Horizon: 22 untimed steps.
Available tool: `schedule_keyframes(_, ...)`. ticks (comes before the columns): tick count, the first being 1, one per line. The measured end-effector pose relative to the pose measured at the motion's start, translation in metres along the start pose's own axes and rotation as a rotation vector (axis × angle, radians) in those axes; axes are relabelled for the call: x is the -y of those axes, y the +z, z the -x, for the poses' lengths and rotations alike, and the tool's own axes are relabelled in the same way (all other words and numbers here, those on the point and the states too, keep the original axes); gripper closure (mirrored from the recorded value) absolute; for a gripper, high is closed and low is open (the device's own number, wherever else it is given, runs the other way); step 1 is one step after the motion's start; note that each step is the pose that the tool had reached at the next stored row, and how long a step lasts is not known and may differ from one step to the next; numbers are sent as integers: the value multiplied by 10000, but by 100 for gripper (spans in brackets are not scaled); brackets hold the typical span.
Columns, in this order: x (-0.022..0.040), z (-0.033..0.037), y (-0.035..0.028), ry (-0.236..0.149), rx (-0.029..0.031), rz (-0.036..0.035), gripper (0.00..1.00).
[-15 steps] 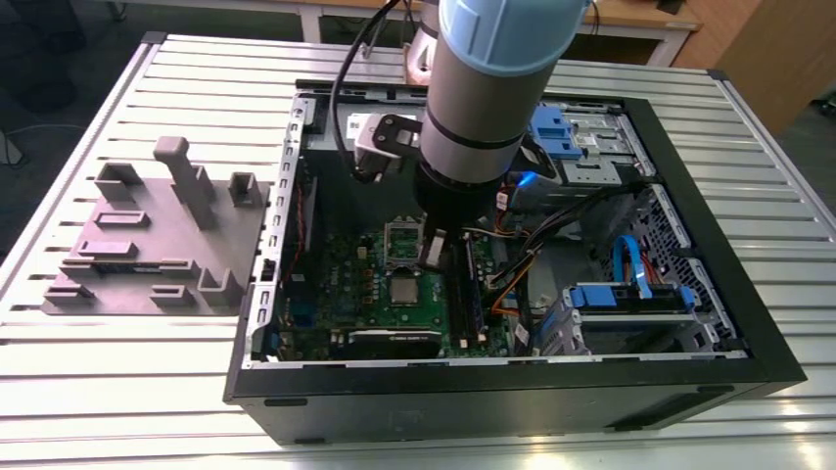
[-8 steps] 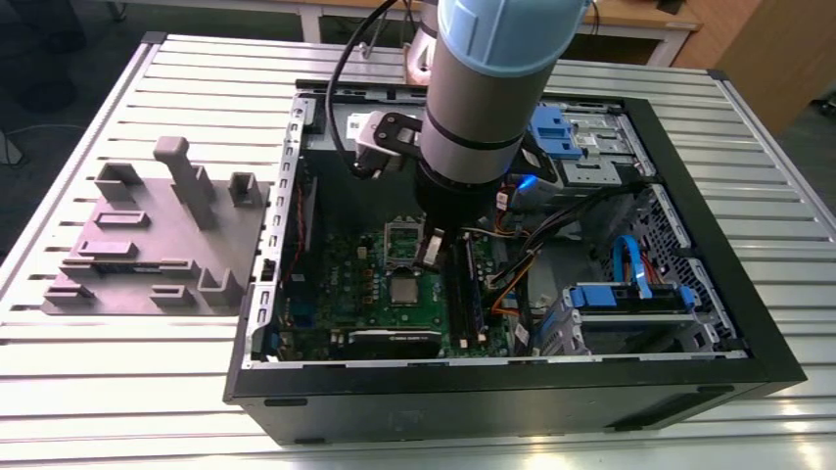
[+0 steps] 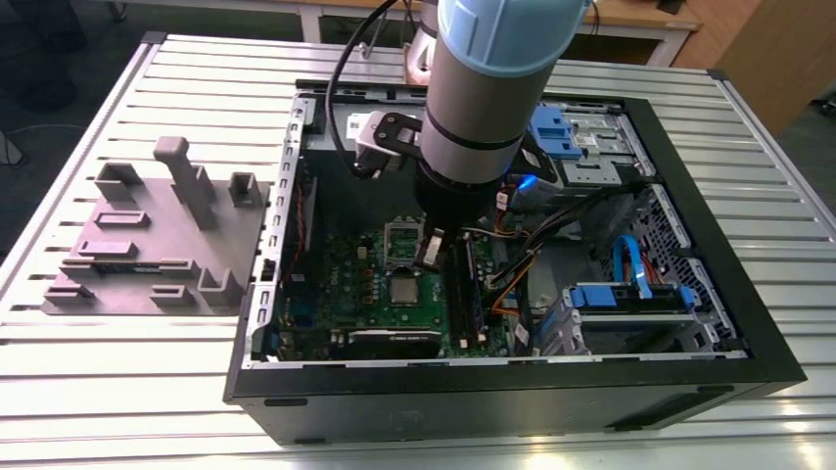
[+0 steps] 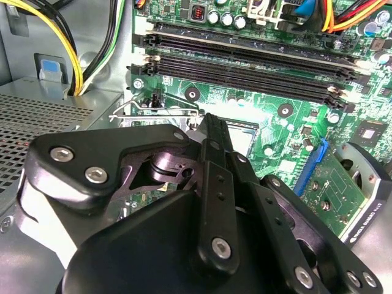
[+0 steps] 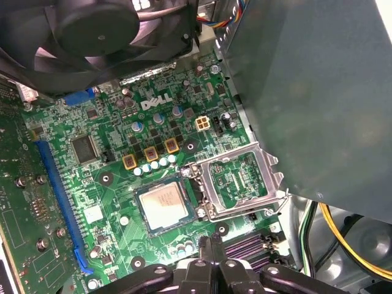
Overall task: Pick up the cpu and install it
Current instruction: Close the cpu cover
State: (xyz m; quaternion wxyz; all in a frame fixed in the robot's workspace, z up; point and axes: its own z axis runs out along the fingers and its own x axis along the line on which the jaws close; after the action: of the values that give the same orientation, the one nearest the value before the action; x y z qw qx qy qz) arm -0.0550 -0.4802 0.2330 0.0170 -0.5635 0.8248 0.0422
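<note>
The cpu (image 5: 164, 205), a small square chip with a pale metal top, lies flat in the socket on the green motherboard (image 5: 110, 184); it also shows in the exterior view as the cpu (image 3: 406, 287). Beside it the silver socket frame (image 5: 240, 179) is flipped open, its wire lever raised. My gripper (image 5: 212, 254) hangs just off the chip's edge, on the side of the memory slots, with its black fingers (image 4: 208, 125) pressed together and nothing between them. In the exterior view the gripper (image 3: 436, 250) is low inside the open computer case (image 3: 731, 323), near the upright frame.
A big grey power-supply box (image 5: 306, 92) and a black fan (image 5: 92, 24) crowd the socket. Black memory slots (image 4: 245, 58), yellow and orange cables (image 4: 67, 55) and blue drive cages (image 3: 627, 294) lie close by. A grey fixture block (image 3: 144, 235) stands on the slatted table, on the exterior view's left.
</note>
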Motion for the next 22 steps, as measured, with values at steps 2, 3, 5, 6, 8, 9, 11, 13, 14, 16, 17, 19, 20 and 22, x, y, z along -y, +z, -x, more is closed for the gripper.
schedule_keyframes(2, 0, 0, 0, 0, 0, 0, 90)
schedule_keyframes(3, 0, 0, 1, 0, 0, 0, 90)
schedule_keyframes(5, 27, 10, 6, 0, 83, 34, 90)
schedule_keyframes(6, 56, 23, 7, -4, 194, 83, 90)
schedule_keyframes(8, 130, 52, 9, -10, 399, 170, 90)
schedule_keyframes(9, 171, 69, 13, -10, 451, 193, 90)
schedule_keyframes(11, 213, 95, 24, -14, 539, 231, 90)
schedule_keyframes(13, 210, 104, 30, -17, 718, 300, 90)
schedule_keyframes(14, 210, 105, 32, -22, 883, 364, 90)
schedule_keyframes(16, 210, 105, 34, -28, 1216, 495, 90)
schedule_keyframes(17, 210, 105, 35, -32, 1373, 557, 90)
schedule_keyframes(19, 207, 104, 41, -36, 1610, 649, 90)
schedule_keyframes(20, 202, 103, 44, -36, 1663, 669, 90)
schedule_keyframes(22, 192, 102, 46, -38, 1694, 681, 90)
